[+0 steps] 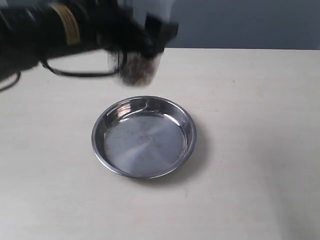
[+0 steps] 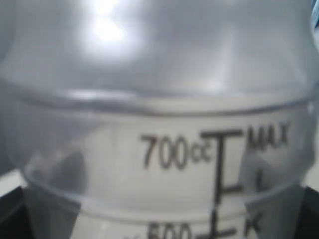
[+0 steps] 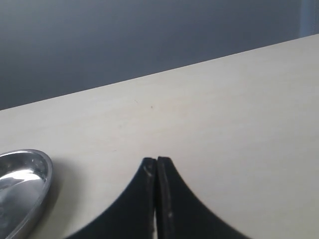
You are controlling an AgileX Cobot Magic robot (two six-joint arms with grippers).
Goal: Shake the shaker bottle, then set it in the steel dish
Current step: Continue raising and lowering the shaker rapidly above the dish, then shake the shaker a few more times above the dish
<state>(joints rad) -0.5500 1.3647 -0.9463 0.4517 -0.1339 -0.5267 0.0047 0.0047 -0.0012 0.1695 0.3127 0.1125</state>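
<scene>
Exterior view. A round steel dish (image 1: 130, 150) sits flat and empty near the middle of a pale tabletop (image 1: 250, 150), its small stamped centre mark visible. The black left arm (image 1: 45, 30) enters from the far left. Its left hand (image 1: 132, 40) pinches the shaker bottle (image 1: 136, 67), holding it off the tabletop at the far side of the dish. Arm, hand and bottle are all blurred. Brownish bits show in the bottle's lower end, which appears just beyond the dish's far rim and does not touch it. How high it is held cannot be told. A thin black cable (image 1: 75, 73) loops beneath the arm. A dark grey-blue wall (image 1: 250, 22) closes the far side.

Left wrist view. The clear body of the bottle (image 2: 159, 99) fills the frame, domed shoulder above and straight wall below. The printed marks read "700cc", "MAX" and part of "600" beside a vertical scale. Dark fingers (image 2: 11, 214) flank the bottle on both sides, closed against its wall.

Right wrist view. The right hand (image 3: 157, 164) is over bare tabletop (image 3: 224, 124), its two black fingers (image 3: 172, 199) pressed together with nothing between them. Part of the dish's rim (image 3: 22, 179) shows at the frame's edge, apart from the hand. The wall (image 3: 124, 40) lies beyond the tabletop's far edge.
</scene>
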